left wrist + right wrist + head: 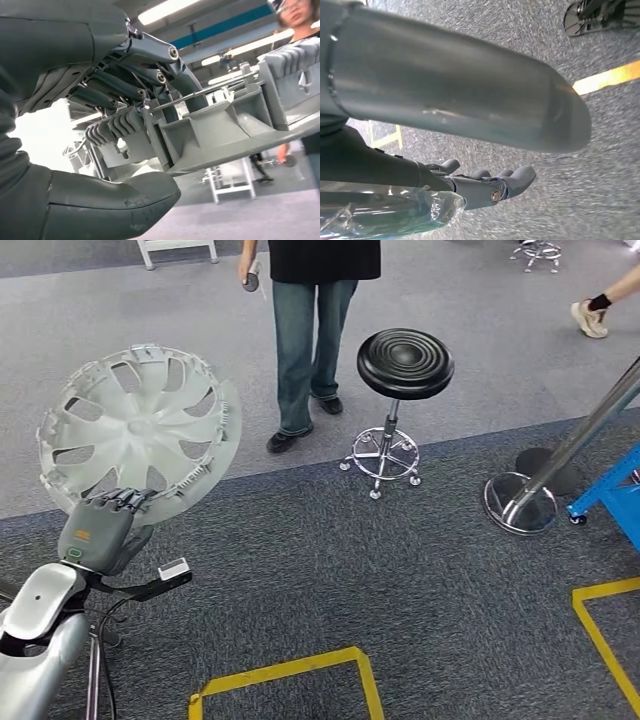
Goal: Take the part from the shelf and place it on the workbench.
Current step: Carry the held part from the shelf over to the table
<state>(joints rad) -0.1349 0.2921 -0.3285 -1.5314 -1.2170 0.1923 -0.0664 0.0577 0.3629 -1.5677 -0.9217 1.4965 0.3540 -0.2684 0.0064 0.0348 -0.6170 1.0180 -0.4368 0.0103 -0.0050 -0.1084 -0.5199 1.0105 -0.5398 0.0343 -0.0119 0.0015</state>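
Observation:
The part is a pale grey wheel cover with curved spokes and a toothed rim. It is held up at the left of the head view, its face turned toward me. My left hand grips its lower rim from below. In the left wrist view the fingers curl over the ribbed rim of the cover and the thumb lies under it. My right hand hangs over the carpet with its fingers stretched out and nothing in them.
A person in jeans stands ahead beside a black round stool. A chrome pole base and a blue frame are at the right. Yellow tape marks the dark carpet. Another person's foot is at the far right.

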